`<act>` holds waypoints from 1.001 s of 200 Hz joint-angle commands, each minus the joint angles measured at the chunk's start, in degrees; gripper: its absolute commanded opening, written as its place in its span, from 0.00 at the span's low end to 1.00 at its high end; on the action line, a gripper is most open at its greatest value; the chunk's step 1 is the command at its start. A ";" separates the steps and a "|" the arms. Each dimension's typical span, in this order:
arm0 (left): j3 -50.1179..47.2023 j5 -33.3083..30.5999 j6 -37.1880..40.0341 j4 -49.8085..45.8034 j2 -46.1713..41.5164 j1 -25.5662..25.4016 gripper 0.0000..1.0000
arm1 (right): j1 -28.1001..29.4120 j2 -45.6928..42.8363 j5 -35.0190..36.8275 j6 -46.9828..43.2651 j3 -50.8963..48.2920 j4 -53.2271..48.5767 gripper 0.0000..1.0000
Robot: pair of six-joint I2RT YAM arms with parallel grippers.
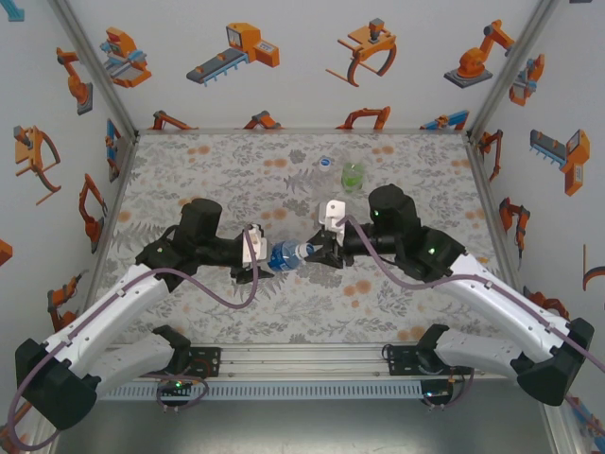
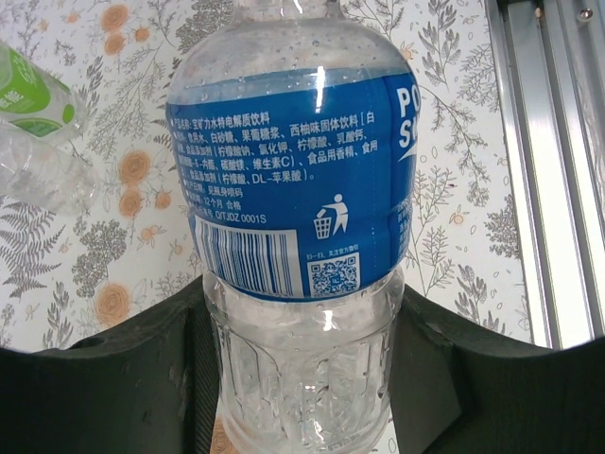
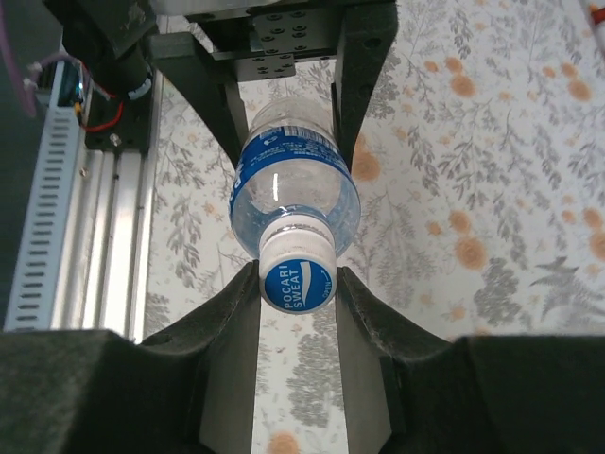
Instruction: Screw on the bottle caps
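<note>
The clear bottle with a blue label (image 1: 285,253) hangs on its side above the middle of the table, between both arms. My left gripper (image 1: 260,253) is shut on its lower body (image 2: 293,189), one black finger on each side (image 2: 302,307). A white bottle cap with a blue top (image 3: 298,274) sits on the neck. My right gripper (image 3: 298,281) is shut on that cap, both fingers touching its sides, and meets the bottle from the right (image 1: 317,251). The green bottle (image 1: 353,176) and the plain clear bottle (image 1: 326,163) stand farther back.
The green bottle (image 2: 28,95) and the clear one (image 2: 43,175) lie off to the left in the left wrist view. An aluminium rail (image 1: 302,359) runs along the near table edge between the arm bases. Patterned walls enclose the table on three sides.
</note>
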 commanded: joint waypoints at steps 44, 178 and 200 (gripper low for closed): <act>1.43 1.46 0.49 1.59 -0.44 -0.05 0.00 | 0.37 1.04 18.73 63.84 -8.05 13.82 0.06; 1.14 1.40 0.17 2.24 -1.10 0.01 0.00 | -0.56 5.30 20.90 67.66 4.72 -5.06 0.44; 1.14 1.18 0.18 2.15 -1.01 0.03 0.00 | -0.81 3.58 21.47 57.96 7.88 -7.69 0.55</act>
